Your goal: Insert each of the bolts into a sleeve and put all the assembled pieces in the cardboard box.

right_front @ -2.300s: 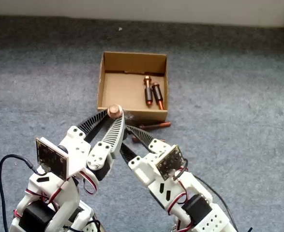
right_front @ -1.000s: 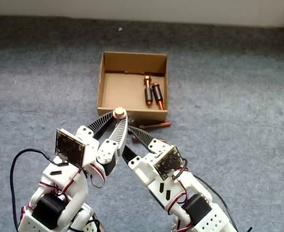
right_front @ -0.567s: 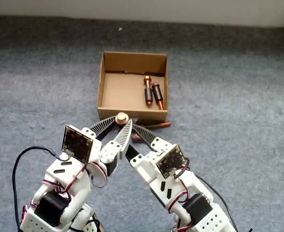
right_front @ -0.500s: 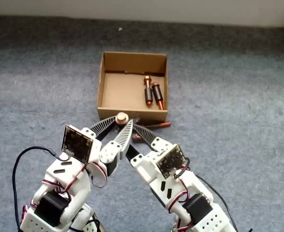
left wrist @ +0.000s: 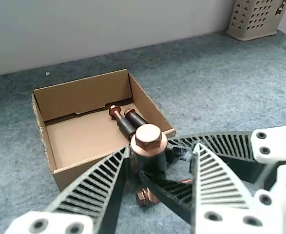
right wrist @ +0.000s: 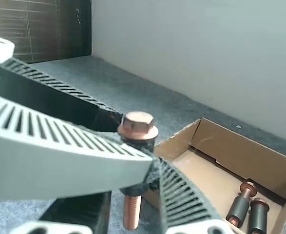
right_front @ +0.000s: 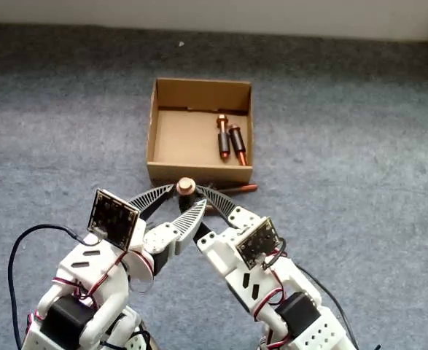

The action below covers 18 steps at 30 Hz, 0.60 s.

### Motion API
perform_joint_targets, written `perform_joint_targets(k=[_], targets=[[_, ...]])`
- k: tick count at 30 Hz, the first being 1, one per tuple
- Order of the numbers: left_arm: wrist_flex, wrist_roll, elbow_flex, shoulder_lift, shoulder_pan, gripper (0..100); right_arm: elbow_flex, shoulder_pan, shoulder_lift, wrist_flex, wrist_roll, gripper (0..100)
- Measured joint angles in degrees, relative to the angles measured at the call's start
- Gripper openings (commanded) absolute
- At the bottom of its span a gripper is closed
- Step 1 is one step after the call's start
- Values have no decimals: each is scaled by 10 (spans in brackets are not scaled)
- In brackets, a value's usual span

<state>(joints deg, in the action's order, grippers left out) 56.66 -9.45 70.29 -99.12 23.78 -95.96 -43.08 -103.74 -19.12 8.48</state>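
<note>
Step in hand: insertion, apparently complete. Bolt (right_front: 186, 186) sits head-up in sleeve (left wrist: 151, 165), shank showing below. Right gripper (right wrist: 133, 183) is clamped on the sleeve. Left gripper (right_front: 187, 197) is spread wide either side of the bolt head, holding nothing. Next, I judge: carry the assembly to the cardboard box (right_front: 154, 124) at 12 o'clock.

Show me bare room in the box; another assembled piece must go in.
Bare: the box floor from its left wall to the two pieces by the right wall. Crowded: in front of the box, left gripper, right gripper, bolt, loose bolt.
</note>
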Motion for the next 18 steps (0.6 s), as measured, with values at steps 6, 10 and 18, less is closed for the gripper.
perform_joint_targets(k=[6,10,18], targets=[[9,1,-8,-1,1,218,0,0,0,0,0,4],[9,1,-8,-1,-5,216,0,0,0,0,0,4],[9,4,-13,-1,-32,49,0,2,0,-39,0,4]])
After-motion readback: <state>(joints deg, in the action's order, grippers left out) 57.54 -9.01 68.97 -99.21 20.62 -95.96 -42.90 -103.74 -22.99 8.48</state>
